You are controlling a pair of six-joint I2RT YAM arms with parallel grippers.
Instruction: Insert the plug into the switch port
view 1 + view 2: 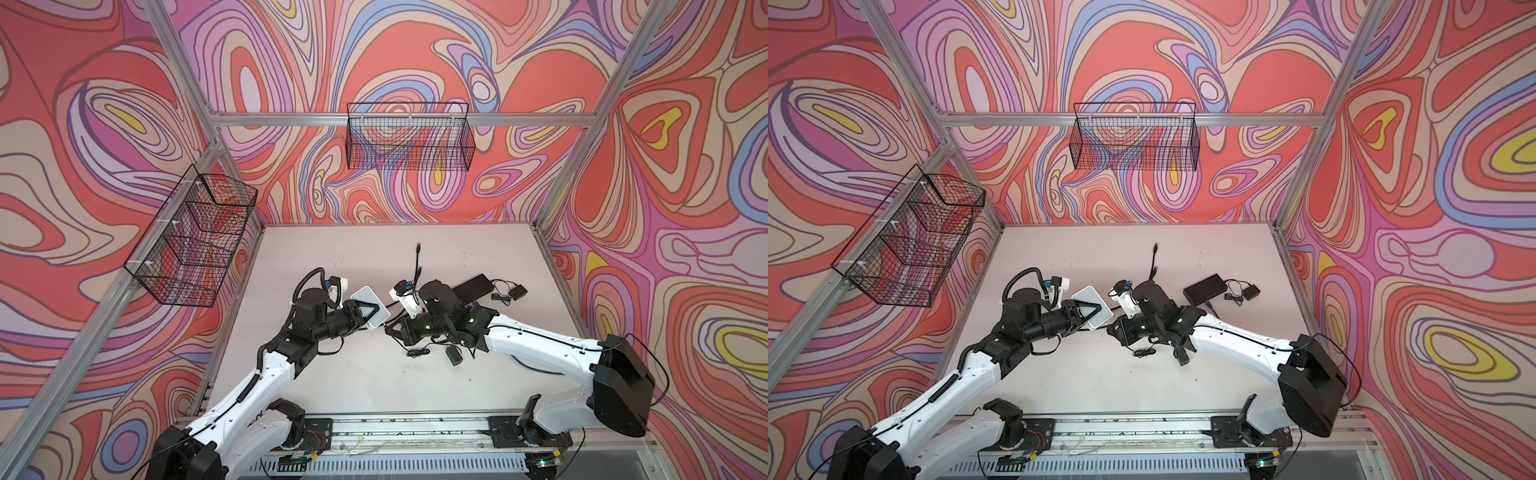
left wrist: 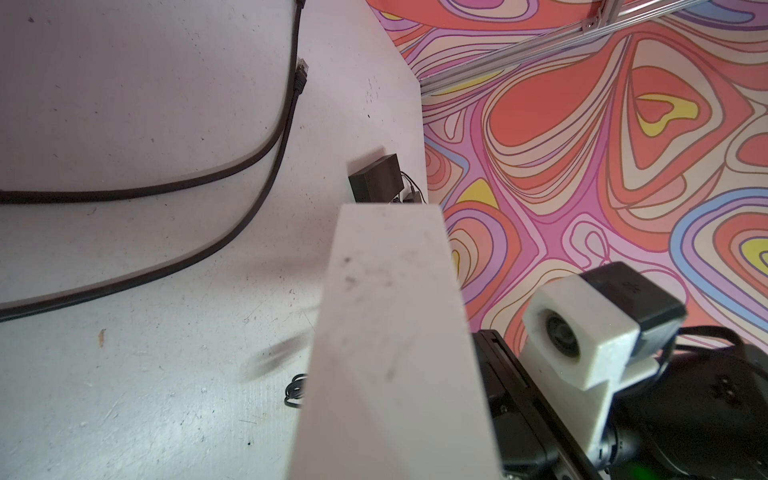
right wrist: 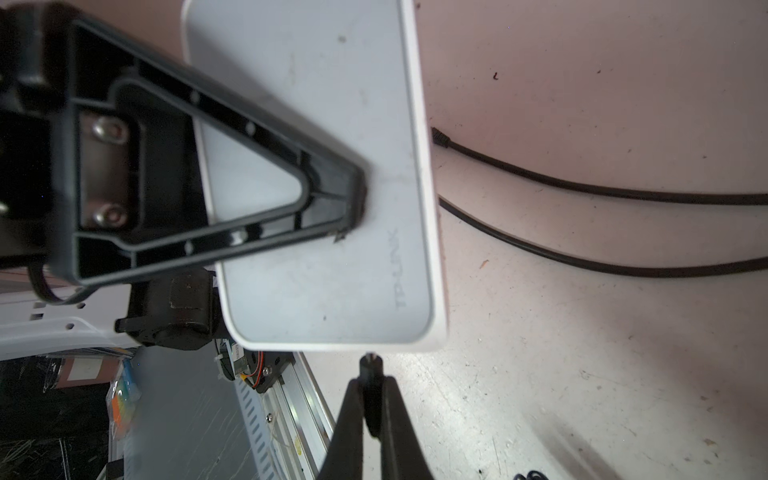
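A white switch (image 1: 371, 300) (image 1: 1089, 300) hangs tilted above the table, and my left gripper (image 1: 369, 314) (image 1: 1091, 312) is shut on it. In the right wrist view one black left finger (image 3: 232, 187) lies flat across the switch (image 3: 324, 257). My right gripper (image 3: 370, 384) (image 1: 388, 327) is shut on a small black round plug (image 3: 371, 368). The plug's tip meets the switch's side edge. The port itself is hidden. In the left wrist view the switch (image 2: 395, 332) fills the middle and covers my left jaws.
Two black network cables (image 1: 417, 259) (image 2: 286, 104) lie behind the grippers. A black box (image 1: 473, 286) and a power brick (image 1: 518, 292) sit at the right. Another brick (image 1: 454, 356) lies under my right arm. Wire baskets (image 1: 409, 137) hang on the walls.
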